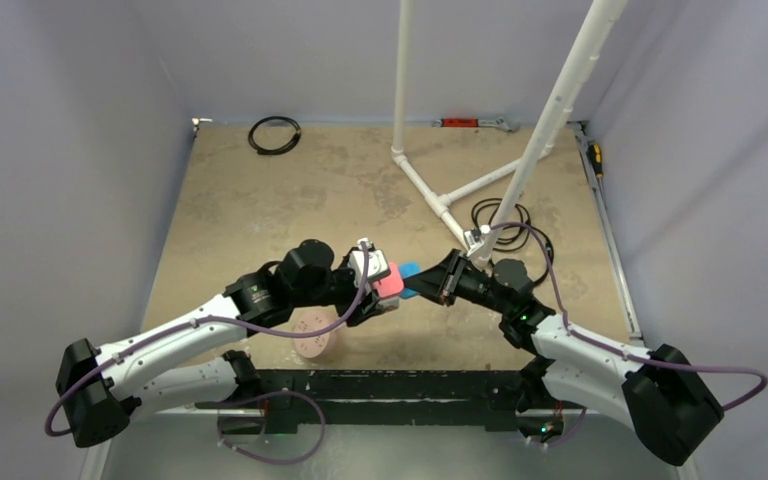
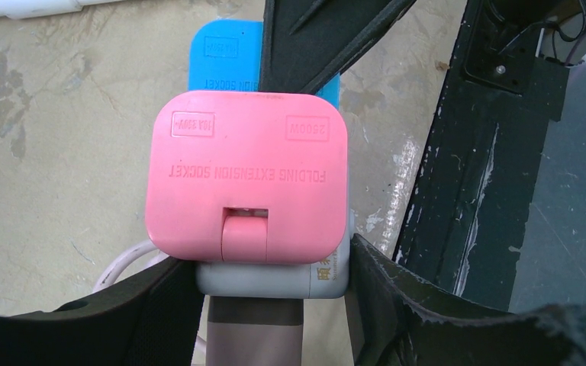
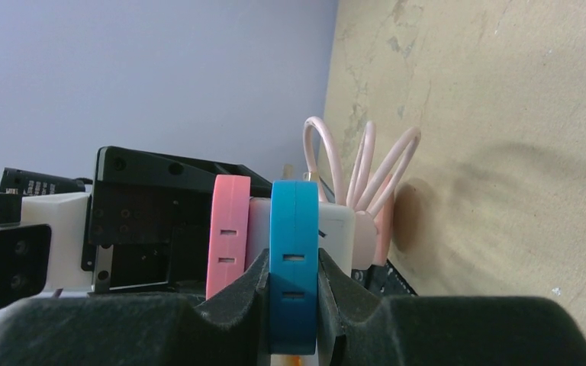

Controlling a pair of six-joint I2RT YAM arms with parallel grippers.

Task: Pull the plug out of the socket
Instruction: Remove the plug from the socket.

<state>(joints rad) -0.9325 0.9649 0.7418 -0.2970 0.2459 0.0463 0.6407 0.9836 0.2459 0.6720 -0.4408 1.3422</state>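
The socket (image 2: 271, 278), a white-grey cube, is held off the table with my left gripper (image 2: 275, 263) shut on its two sides. The pink plug (image 2: 248, 179) sits flat against one face of the socket, its thin pink cable (image 3: 366, 164) looping behind. A blue flat plug head (image 3: 294, 259) sits on another face, and my right gripper (image 3: 294, 267) is shut on it, one pad on each flat side. From above, both grippers meet over the table's near middle: left gripper, pink plug (image 1: 390, 283), blue head (image 1: 409, 268), right gripper.
A round pink disc (image 1: 315, 335) lies under the left arm. White pipe legs (image 1: 430, 190) stand at the back right with a black cable coil (image 1: 500, 215) beside them. Another black coil (image 1: 274, 134) lies at the back left. Hand tools (image 1: 475, 123) lie along the far edge.
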